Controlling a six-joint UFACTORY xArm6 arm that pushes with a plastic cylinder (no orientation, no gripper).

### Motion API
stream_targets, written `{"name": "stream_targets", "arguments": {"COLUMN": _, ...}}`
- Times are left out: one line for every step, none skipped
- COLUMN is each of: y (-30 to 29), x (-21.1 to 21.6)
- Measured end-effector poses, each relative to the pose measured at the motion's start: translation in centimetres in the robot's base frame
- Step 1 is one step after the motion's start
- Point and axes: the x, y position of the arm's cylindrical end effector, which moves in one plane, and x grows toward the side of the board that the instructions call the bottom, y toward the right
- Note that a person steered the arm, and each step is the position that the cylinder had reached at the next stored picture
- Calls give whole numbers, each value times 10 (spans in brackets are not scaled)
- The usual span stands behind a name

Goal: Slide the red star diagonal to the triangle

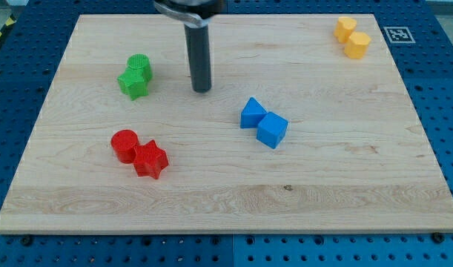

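Note:
The red star (151, 159) lies on the wooden board at the lower left, touching a red round block (124, 144) on its upper left. The blue triangle (251, 113) sits near the board's middle, touching a blue cube (272, 130) at its lower right. My tip (202, 90) stands on the board above the middle, well above and to the right of the red star, and to the upper left of the blue triangle. It touches no block.
A green round block (139, 65) and a green star (133, 84) sit together at the upper left, left of my tip. Two yellow blocks (352, 38) lie at the top right corner. The board (345, 185) rests on a blue pegboard table.

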Motion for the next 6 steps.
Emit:
{"name": "stream_targets", "arguments": {"y": 1, "x": 27}}
{"name": "stream_targets", "arguments": {"y": 0, "x": 38}}
{"name": "stream_targets", "arguments": {"y": -3, "x": 45}}
{"name": "stream_targets", "arguments": {"y": 12, "x": 69}}
{"name": "stream_targets", "arguments": {"y": 12, "x": 68}}
{"name": "stream_targets", "arguments": {"y": 19, "x": 48}}
